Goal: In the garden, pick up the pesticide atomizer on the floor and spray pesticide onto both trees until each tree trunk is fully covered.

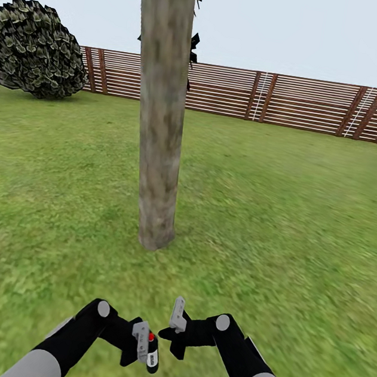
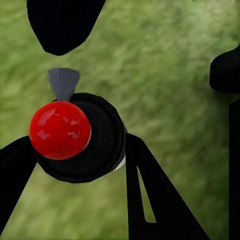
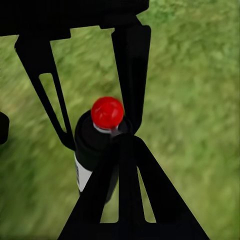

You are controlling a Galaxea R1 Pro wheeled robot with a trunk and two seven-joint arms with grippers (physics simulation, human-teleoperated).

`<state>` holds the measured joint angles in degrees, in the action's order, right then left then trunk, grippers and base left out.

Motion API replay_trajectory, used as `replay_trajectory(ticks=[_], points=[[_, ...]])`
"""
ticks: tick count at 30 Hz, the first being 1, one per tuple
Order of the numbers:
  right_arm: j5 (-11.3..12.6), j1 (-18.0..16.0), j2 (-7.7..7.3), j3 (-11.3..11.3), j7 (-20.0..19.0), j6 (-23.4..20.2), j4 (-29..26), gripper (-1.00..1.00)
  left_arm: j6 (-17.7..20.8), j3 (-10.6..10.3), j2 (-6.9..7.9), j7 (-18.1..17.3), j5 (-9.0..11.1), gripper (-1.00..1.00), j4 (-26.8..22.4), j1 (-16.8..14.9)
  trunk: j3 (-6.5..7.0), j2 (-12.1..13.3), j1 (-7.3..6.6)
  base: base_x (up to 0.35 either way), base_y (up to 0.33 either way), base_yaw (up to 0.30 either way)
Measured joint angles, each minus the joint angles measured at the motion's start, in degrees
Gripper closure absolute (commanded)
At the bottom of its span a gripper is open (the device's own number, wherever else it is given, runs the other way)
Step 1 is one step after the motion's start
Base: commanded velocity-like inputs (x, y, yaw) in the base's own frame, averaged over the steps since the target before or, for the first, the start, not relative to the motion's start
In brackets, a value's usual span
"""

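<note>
I'm on the lawn [image 1: 279, 226] of the garden, facing a thick grey-brown tree trunk [image 1: 159, 136] that rises straight out of the grass just ahead of my arms and runs off the top of the head view. Beyond it the brown slatted fence [image 1: 298, 102] crosses the whole background, with a round dark bush [image 1: 37, 48] at the far left in front of it.

Down low, my left gripper [image 1: 146, 342] is pinching the pesticide atomizer [image 1: 152, 352], the small dark bottle hanging in its fingers above the grass, red cap showing near the top. From my left wrist camera I look down on that pesticide atomizer [image 2: 82, 137]: the glossy red cap sits on the black body, a grey nozzle poking out of it, my dark fingers [image 2: 150, 195] pressed against either side.

My right gripper [image 1: 176, 319] hovers just beside the left one, close to the bottle, holding nothing; I cannot tell how far its fingers are spread. From my right wrist camera, the pesticide atomizer [image 3: 95, 145] is tilted above the grass between the left gripper's dark fingers.
</note>
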<state>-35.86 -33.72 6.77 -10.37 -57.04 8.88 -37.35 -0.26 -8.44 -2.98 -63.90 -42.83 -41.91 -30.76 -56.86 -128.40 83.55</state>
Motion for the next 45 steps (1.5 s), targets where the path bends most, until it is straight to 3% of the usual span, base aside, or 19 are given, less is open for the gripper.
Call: replay_trajectory(ticks=[19,28,33,39,40,45], points=[[0.0,-0.03,0.0,0.0,0.0,0.0,0.0,1.0,0.0,0.0,-0.53,0.0,0.18,1.0,0.0,0.0,0.0,0.0,0.0,0.0,0.0,0.0],[-0.03,-0.02,-0.04,0.0,0.0,0.0,0.1,1.0,0.0,0.27,0.47,-0.03,-0.36,1.0,0.16,0.02,0.0,0.0,0.0,0.0,0.0,0.0],[-0.08,-0.01,-0.16,0.07,0.0,0.0,0.2,1.0,0.01,0.27,4.42,-0.08,-0.53,1.0,0.18,0.25,0.0,0.0,0.0,0.0,0.0,0.0],[-0.12,-0.02,-0.3,0.09,0.0,0.0,0.32,1.0,-0.07,0.26,10.67,-0.12,-0.55,1.0,0.18,0.62,0.0,0.0,0.0,0.0,0.0,0.0],[-0.15,-0.03,-0.37,0.09,0.0,0.0,0.33,-1.0,-0.07,0.25,11.86,-0.17,-0.63,1.0,0.18,0.65,0.0,0.0,0.0,0.0,0.0,0.0],[-0.19,0.01,-0.57,0.09,0.02,0.0,0.35,-1.0,0.01,0.26,15.31,-0.39,-0.57,1.0,0.17,0.74,0.0,0.0,0.0,0.0,0.0,0.0]])
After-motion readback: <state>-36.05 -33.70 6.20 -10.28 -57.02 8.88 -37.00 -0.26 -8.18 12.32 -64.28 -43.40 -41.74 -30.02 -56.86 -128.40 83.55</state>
